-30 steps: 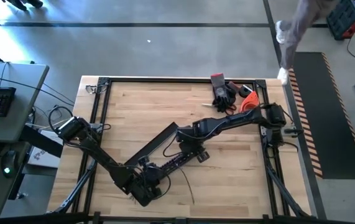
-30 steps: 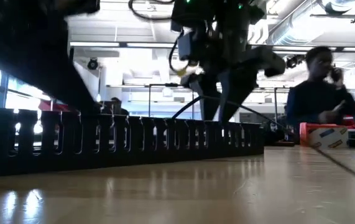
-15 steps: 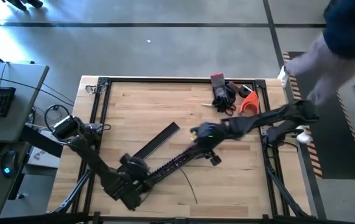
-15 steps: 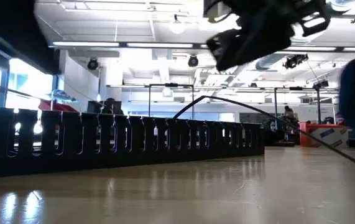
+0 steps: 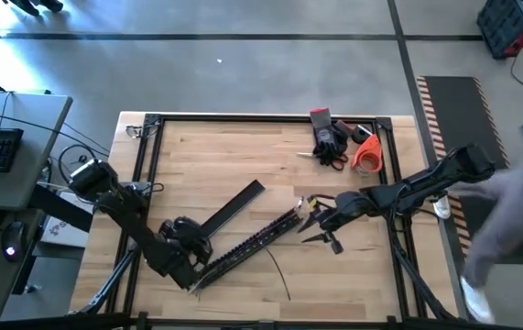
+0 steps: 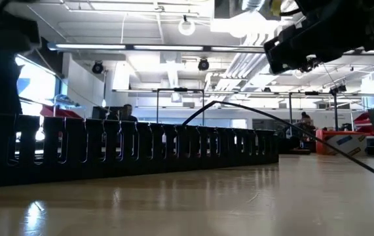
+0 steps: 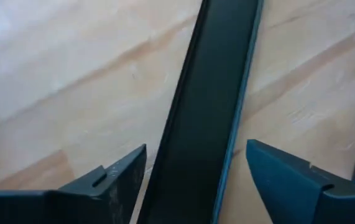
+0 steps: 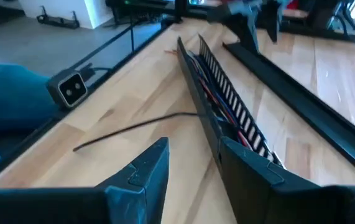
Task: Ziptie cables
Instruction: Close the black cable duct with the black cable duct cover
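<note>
High view: cables [image 5: 279, 275] trail from slotted bar [image 5: 247, 246] over bare table [image 5: 197, 151].

blurred person [image 5: 508, 220] cut off at table's right edge

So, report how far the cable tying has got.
Done: coloured cables lie in the slotted duct. In hand: left gripper open over the flat black bar, right gripper at the duct's end. Left: no tie shows round the cables, and a thin black strand sticks out of the duct above the table.
</note>
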Robot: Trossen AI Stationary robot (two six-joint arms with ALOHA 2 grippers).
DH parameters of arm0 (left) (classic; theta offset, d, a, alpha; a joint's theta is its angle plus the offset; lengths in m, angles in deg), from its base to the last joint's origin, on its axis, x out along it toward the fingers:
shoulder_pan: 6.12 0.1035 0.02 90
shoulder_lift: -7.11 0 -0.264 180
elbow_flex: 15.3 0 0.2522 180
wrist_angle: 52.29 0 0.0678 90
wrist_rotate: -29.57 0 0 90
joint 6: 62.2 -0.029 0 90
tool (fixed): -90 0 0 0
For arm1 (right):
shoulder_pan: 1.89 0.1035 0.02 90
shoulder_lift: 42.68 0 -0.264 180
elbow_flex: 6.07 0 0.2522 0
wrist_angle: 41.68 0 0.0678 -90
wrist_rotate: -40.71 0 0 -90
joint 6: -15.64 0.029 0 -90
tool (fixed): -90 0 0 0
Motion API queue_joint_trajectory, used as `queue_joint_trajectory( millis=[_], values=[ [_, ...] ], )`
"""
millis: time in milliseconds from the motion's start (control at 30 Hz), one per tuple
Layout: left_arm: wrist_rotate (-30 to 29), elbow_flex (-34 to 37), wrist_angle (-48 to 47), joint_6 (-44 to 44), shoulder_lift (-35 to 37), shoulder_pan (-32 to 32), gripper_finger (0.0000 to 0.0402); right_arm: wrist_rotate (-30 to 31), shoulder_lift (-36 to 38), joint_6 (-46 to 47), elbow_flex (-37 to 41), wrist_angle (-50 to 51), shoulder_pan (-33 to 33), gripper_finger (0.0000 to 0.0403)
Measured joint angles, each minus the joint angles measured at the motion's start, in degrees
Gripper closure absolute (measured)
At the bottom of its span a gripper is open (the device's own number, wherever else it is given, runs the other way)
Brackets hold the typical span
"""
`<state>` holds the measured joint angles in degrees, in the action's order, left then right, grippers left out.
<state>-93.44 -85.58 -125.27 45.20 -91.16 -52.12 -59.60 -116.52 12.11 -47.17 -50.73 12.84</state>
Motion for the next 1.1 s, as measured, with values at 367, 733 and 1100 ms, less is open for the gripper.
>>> queue_joint_trajectory(
  millis=[367,733,1100],
  values=[
    [5.59,17.36,24.32,-5.65,5.98,5.12,0.0228,2.34,-0.44,-0.15,0.27,-1.56,3.07,0.0277],
    [9.56,16.67,24.10,-10.75,5.75,7.59,0.0393,3.09,-0.44,0.76,0.25,-2.08,3.07,0.0277],
    [4.22,4.45,11.06,-28.67,5.50,10.77,0.0401,11.67,-5.78,-1.16,-1.85,-5.70,2.23,0.0276]
  ],
)
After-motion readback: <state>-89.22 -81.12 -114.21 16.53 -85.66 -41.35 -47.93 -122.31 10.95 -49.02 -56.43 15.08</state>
